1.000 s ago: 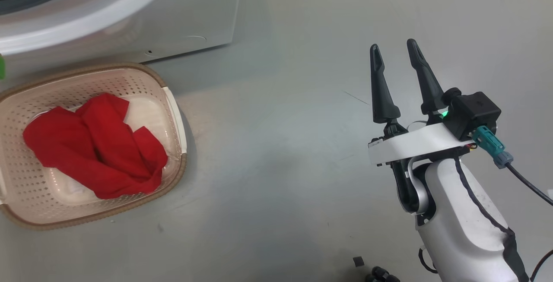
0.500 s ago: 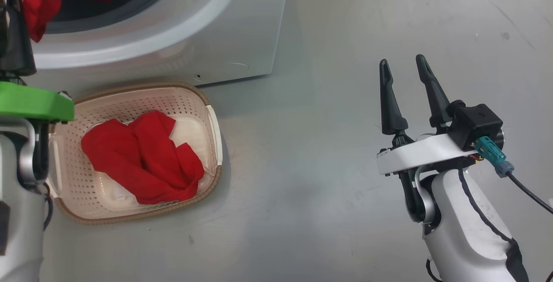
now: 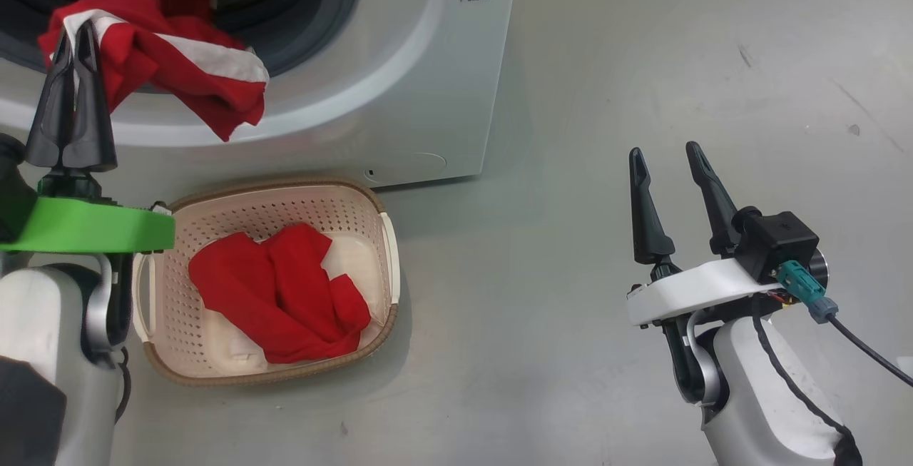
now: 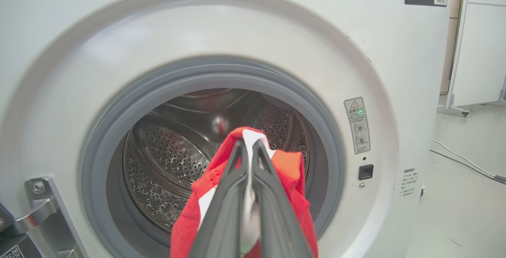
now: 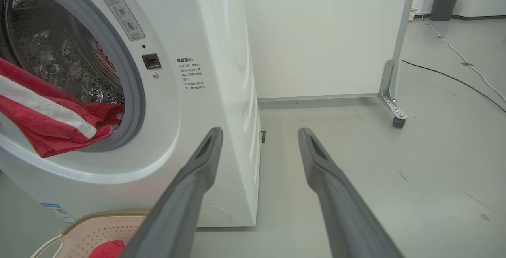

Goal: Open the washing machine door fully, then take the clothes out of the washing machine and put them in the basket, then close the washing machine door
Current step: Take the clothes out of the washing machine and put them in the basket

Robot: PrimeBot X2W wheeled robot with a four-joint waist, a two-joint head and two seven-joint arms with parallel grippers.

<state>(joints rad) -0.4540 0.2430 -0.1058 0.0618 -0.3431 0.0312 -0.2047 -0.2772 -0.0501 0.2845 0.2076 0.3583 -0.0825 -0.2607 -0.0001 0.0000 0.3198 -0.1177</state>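
Observation:
My left gripper [image 3: 75,29] is shut on a red garment with a white stripe [image 3: 178,66], held just outside the washing machine's [image 3: 428,95] open drum mouth. In the left wrist view, my left gripper [image 4: 249,144] pinches that garment [image 4: 292,171] in front of the grey gasket [image 4: 118,123]. Below stands the cream basket [image 3: 278,186] with more red clothes [image 3: 278,295] lying in it. My right gripper [image 3: 663,153] is open over bare floor to the right, holding nothing. The washing machine door is out of view; its metal hinge [image 4: 37,206] shows.
A white panel on casters [image 5: 391,92] stands behind and right of the machine [image 5: 205,72]. A cable [image 5: 454,76] runs across the grey floor toward a dark bin [image 5: 442,7]. The basket's rim [image 5: 99,216] touches the machine's foot.
The head camera has swung up and left, so basket and machine slid right and down in the picture. My left gripper has come into view with a red garment pulled from the drum.

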